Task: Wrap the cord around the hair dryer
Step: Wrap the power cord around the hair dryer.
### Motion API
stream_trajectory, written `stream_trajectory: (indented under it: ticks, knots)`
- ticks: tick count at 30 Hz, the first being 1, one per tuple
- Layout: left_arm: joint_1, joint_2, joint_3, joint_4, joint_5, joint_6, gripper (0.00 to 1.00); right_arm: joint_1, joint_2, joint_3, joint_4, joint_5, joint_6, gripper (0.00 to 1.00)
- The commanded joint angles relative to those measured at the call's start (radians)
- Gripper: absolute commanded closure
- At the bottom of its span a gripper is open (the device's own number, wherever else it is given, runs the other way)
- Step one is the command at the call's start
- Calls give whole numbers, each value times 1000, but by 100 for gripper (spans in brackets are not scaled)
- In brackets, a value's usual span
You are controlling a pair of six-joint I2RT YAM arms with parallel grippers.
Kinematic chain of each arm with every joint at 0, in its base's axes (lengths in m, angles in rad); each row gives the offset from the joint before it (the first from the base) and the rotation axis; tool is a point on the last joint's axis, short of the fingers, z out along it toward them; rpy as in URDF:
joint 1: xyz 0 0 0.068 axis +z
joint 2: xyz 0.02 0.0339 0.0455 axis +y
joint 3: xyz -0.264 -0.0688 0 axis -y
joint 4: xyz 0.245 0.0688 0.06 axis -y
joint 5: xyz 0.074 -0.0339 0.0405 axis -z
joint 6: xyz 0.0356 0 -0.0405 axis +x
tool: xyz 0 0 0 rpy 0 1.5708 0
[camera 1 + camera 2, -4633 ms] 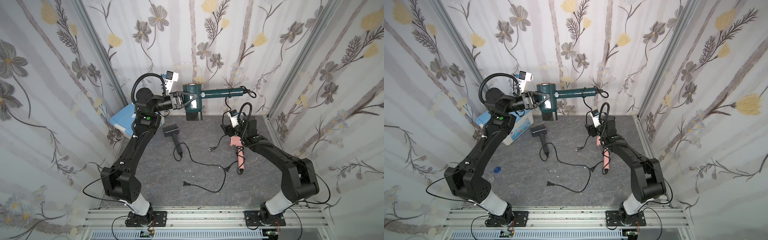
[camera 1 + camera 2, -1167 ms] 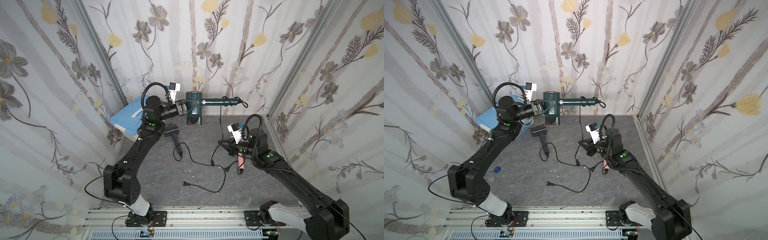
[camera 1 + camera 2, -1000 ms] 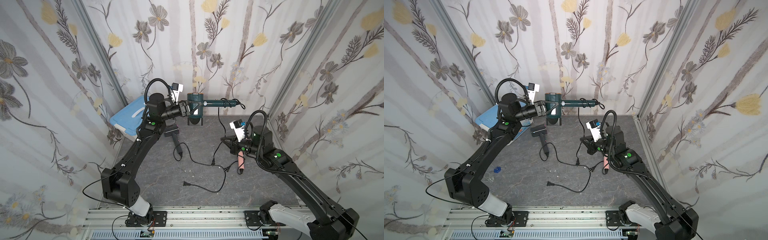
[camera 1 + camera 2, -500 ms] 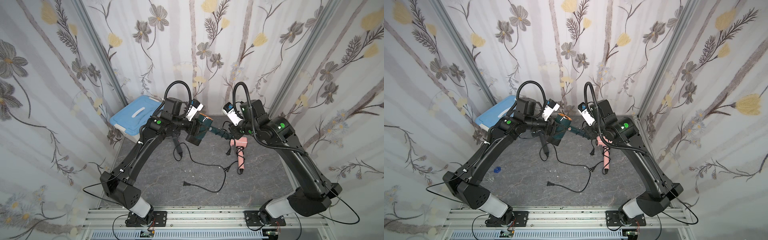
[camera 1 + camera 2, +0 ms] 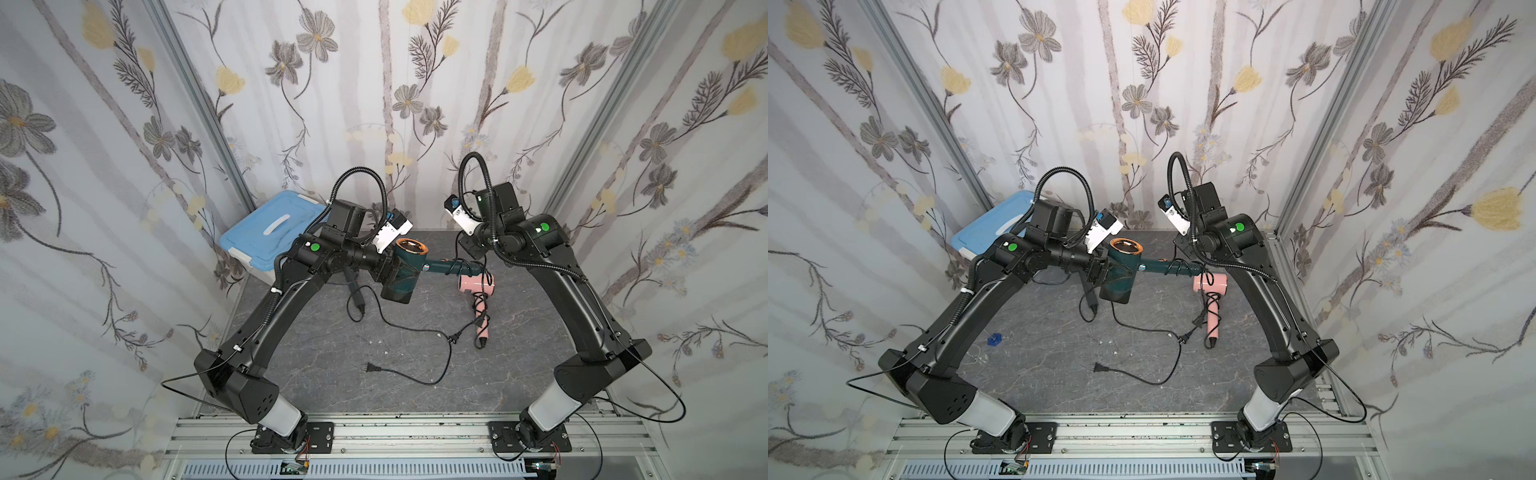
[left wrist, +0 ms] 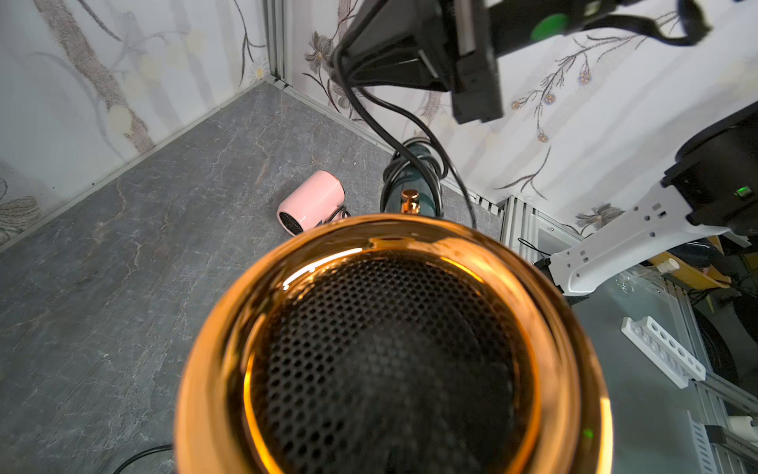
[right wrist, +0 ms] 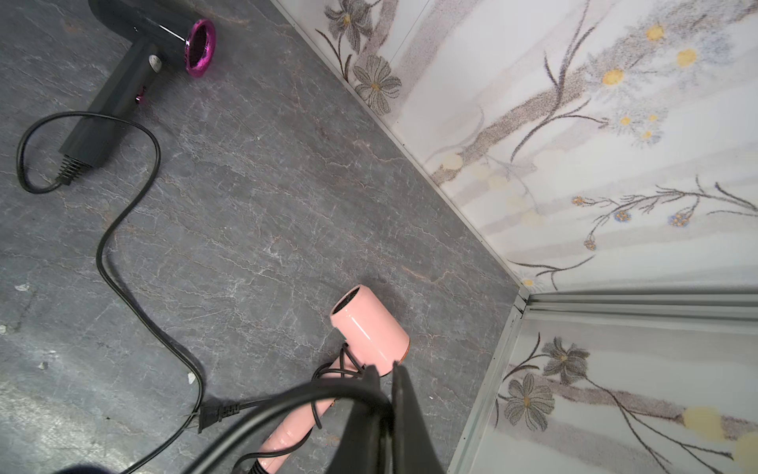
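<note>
Teal hair dryer is held clear of the table, raised above the pink hair dryer and offset from it toward the left arm. Its copper-rimmed rear grille faces up, filling the left wrist view. Its handle runs level, and the handle end sits over the pink hair dryer's barrel in both top views.

Left gripper is clamped on the teal barrel.

Cord shows several black turns around the far end of the teal handle, directly above the pink hair dryer.

Right gripper is closed on this cord, its fingertips pinched together just above the pink hair dryer's barrel, with a thick loop of cord leading away from them.

Pink hair dryer lies on the table, its own thin cord wound round its handle.

Black hair dryer with a magenta ring lies well apart from the pink one, cord trailing loose.

Blue lidded box stands farther off, beyond the black dryer.
</note>
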Motion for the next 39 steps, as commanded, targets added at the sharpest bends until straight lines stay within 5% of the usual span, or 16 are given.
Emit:
stream_trajectory:
  ticks: [1, 5, 8, 16, 26, 30, 35, 39]
  knots:
    - [-19, -8, 28, -60, 137, 61, 100, -22, 69, 0, 151, -3, -62, 100]
    - [-21, -27, 21, -75, -51, 89, 100, -18, 112, -8, 98, 33, -36, 100]
    - [-11, -43, -12, -58, -88, 91, 100, -11, 55, -38, 109, 12, -20, 100]
    - [-5, -3, -7, -19, 172, 54, 100, -59, -29, -73, 213, -365, -49, 100]
    - [38, 37, -60, 204, 452, -102, 100, -156, 99, -102, 217, -882, -94, 100]
    - [72, 49, -65, 266, 480, -159, 100, -190, 89, -119, 212, -939, -54, 61]
    - [132, 61, -148, 509, 534, -345, 100, -241, 4, -156, 226, -905, 16, 36]
    - [140, 88, -172, 584, 550, -405, 100, -266, -51, -149, 218, -855, 55, 25]
